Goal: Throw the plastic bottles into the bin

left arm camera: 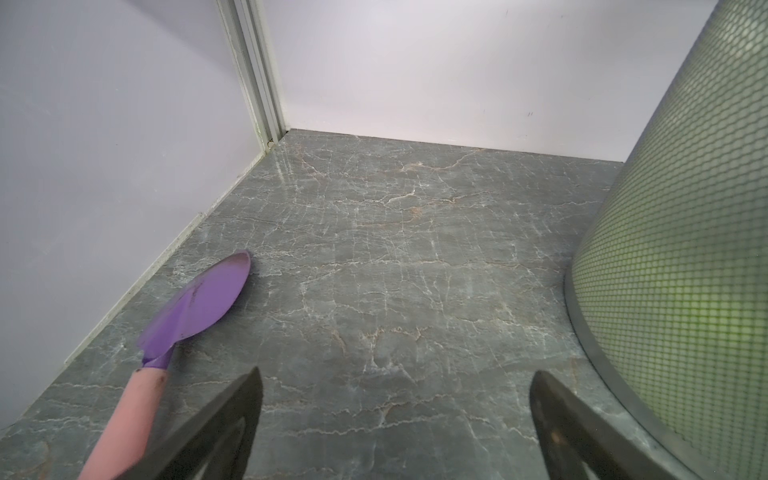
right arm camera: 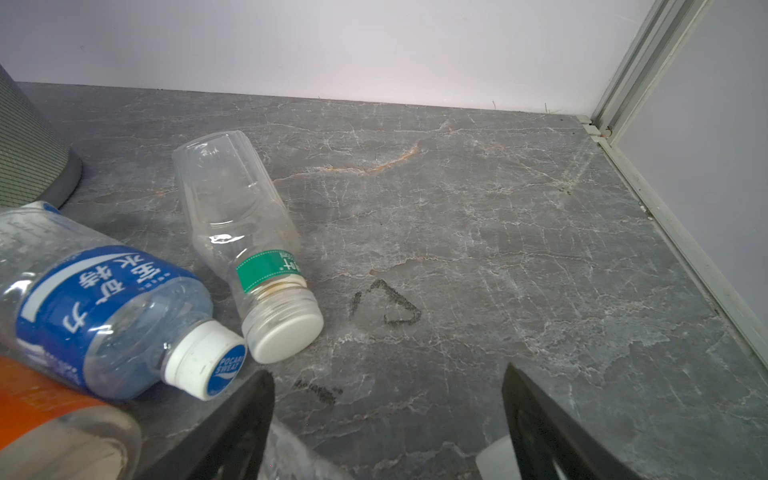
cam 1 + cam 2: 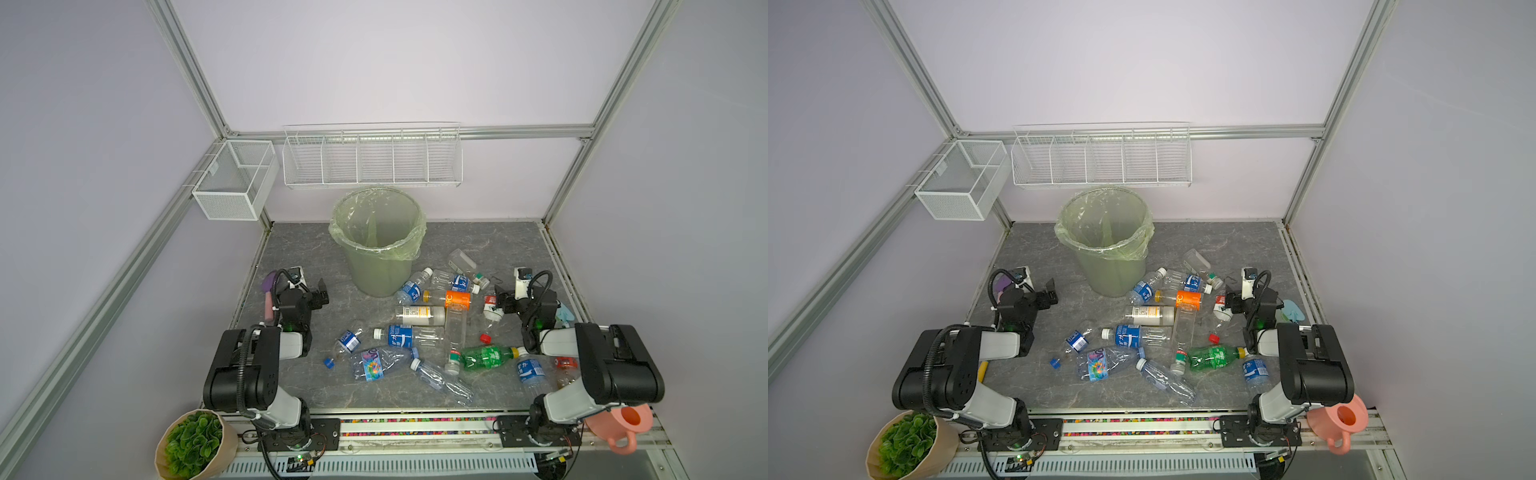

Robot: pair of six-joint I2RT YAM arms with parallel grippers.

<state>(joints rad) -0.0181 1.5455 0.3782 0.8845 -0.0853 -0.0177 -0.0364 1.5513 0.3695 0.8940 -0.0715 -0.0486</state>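
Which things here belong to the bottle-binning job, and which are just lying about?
Job: plastic bottles, including the green bottle and orange-labelled bottle; bin.
Lying about: purple trowel, wire baskets, potted plant, pink watering can.

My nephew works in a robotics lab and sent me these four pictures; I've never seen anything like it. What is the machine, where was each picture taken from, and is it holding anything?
These are two robot arms, each ending in a two-fingered pincer: the left gripper and the right gripper. The two wide pictures come from a twin camera overhead, so they look almost alike. The two close pictures come from cameras on the arms' wrists, looking forward past each pincer. On the grey table stands a green bin, with plastic bottles lying scattered beside it. The left wrist view also shows a purple trowel. Both pincers stand open and hold nothing.
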